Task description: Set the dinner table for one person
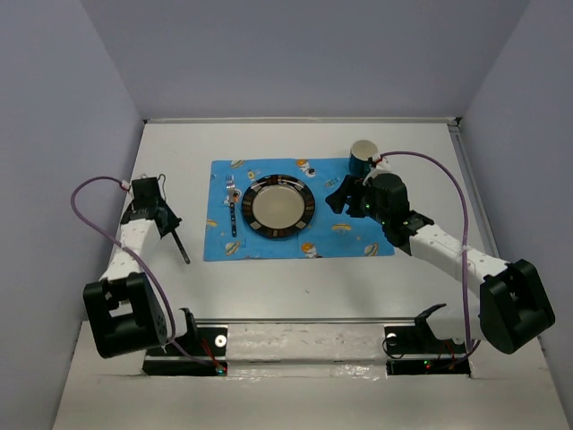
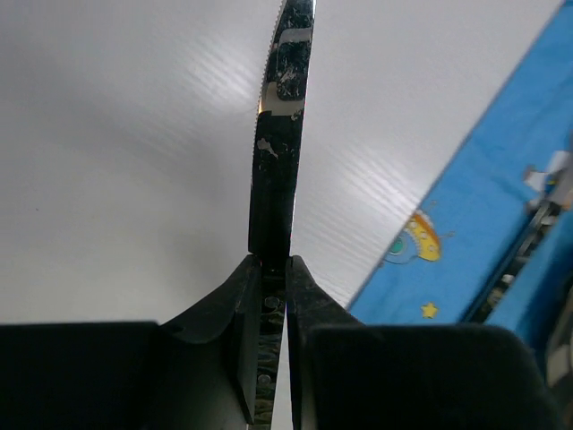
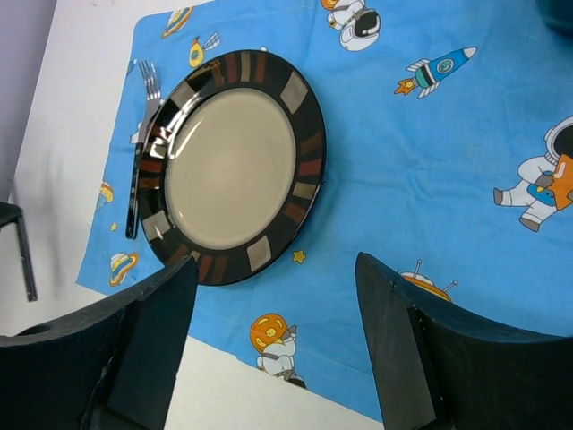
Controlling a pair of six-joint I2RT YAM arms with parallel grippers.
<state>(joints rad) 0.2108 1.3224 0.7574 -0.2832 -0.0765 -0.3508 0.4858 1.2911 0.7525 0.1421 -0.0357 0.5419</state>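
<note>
Steel against white: seen from above, my left gripper (image 1: pixel 168 222) holds a knife (image 1: pixel 181 246) over the tabletop (image 1: pixel 304 287), just off the 9 o'clock edge of the blue mat (image 1: pixel 358 231). The handle points toward 5 o'clock. The tabletop spans the whole work area under both arms. On the mat a dark-rimmed plate (image 1: pixel 280 207) sits near the centre, with a fork (image 1: pixel 233 210) at its 9 o'clock. A cup (image 1: pixel 362 154) stands at the mat's 1 o'clock corner. My right gripper (image 1: pixel 345 195) hovers at the plate's 3 o'clock.

From my left wrist, the fingers (image 2: pixel 224 305) are clamped on the knife's narrow edges. It runs out to 12 o'clock with fine teeth along its left edge. Bare tabletop lies beneath and the mat's edge shows at 3 o'clock. I cannot tell whether the tip touches down. I judge the knife light, stiff and slick. Pinched at one end it could pivot, so a square hold across the handle suits it. The hard, flat tabletop would likely let it skid if dropped rather than laid.

From my right wrist, the jaws stand wide apart with nothing between them. The plate is at 11 o'clock, with bare mat to its 3 o'clock side.
</note>
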